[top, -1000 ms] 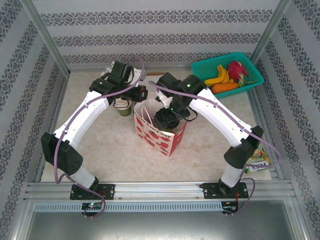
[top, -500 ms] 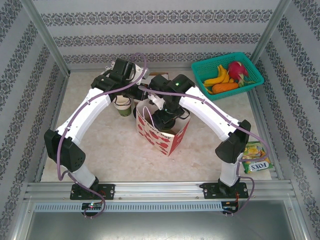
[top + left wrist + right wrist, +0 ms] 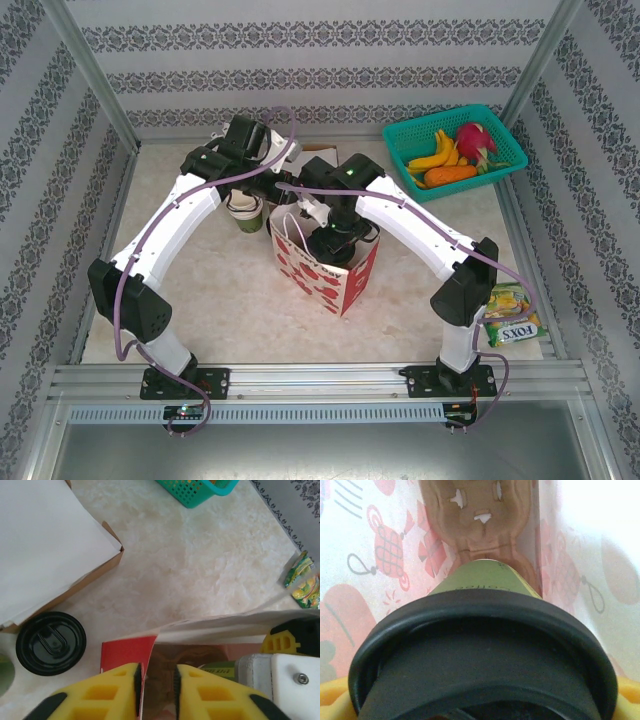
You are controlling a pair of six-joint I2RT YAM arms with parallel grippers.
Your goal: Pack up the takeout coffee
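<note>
The marble-pattern tabletop carries a red-flowered paper bag, which stands upright and open near the middle, between the two arms. At the far right corner is a green basket with fruits in it.

The left end effector is at the far-left rim of the bag. Its yellow fingers are nearly together, and the thin paper edge passes between them, but they are opening to let go of the rim.

The right end effector reaches down into the bag from above. At the bottom of the bag lies a brown cardboard cup carrier. The takeout coffee is inside the bag, above this carrier. It is gripped at the sides by the right fingers, with its black lid toward the wrist camera.

A stack of lidless green cups stands just left of the bag. A single black lid is near it, and a snack packet lies at the right edge.
</note>
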